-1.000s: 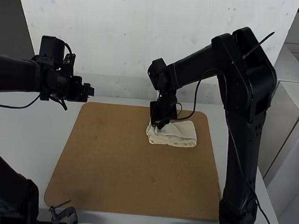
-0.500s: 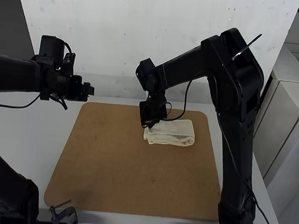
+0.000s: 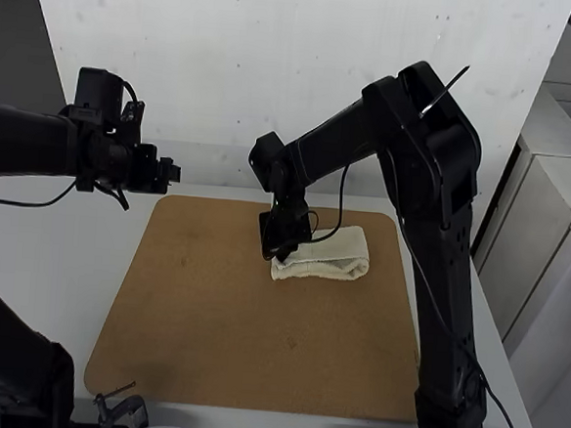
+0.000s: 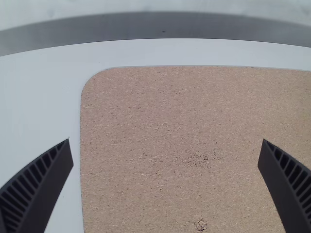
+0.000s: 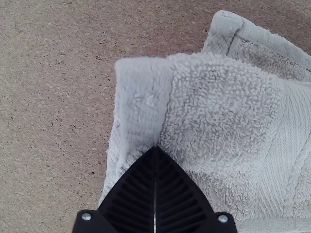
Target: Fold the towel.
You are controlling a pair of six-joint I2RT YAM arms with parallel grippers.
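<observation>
Right gripper (image 3: 279,257) and towel (image 3: 335,258) shifted leftward, it clenched against cloth; left gripper (image 3: 171,174) stayed open and idle.

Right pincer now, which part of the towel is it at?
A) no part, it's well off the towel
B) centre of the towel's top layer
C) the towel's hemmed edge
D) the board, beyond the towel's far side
C: the right pincer has its tips together at the hemmed edge of the towel.

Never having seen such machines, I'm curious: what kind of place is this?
Probably a robotics workspace: black jointed arms stand over a brown board, and the right one's tool is at a towel.
</observation>
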